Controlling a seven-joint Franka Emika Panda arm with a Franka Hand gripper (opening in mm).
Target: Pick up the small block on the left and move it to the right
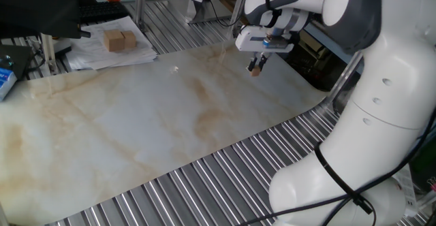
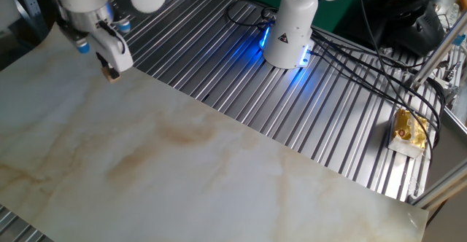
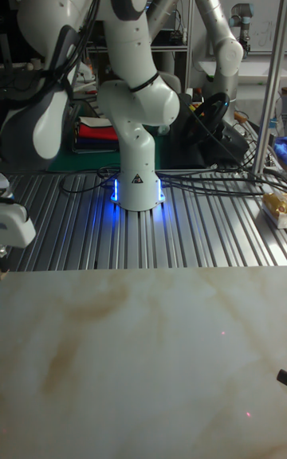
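Note:
My gripper (image 1: 257,67) hangs over the far right part of the marbled board (image 1: 136,124), shut on the small block (image 1: 255,72). The block is a tiny light-brown cube pinched at the fingertips, well above the board's surface. From the other fixed view the gripper (image 2: 110,70) is at the upper left near the board's edge, tilted, with the small block (image 2: 112,75) showing below the fingertips. In the tall fixed view only the white wrist housing (image 3: 14,229) shows at the left edge; the fingers and the block are cut off there.
A pair of larger tan blocks (image 1: 120,40) sits on papers at the back left. A blue box (image 1: 5,82) lies at the far left. Ribbed metal table (image 1: 225,178) surrounds the board. The arm's base (image 2: 289,34) and cables stand behind; a yellow packet (image 2: 408,129) lies right.

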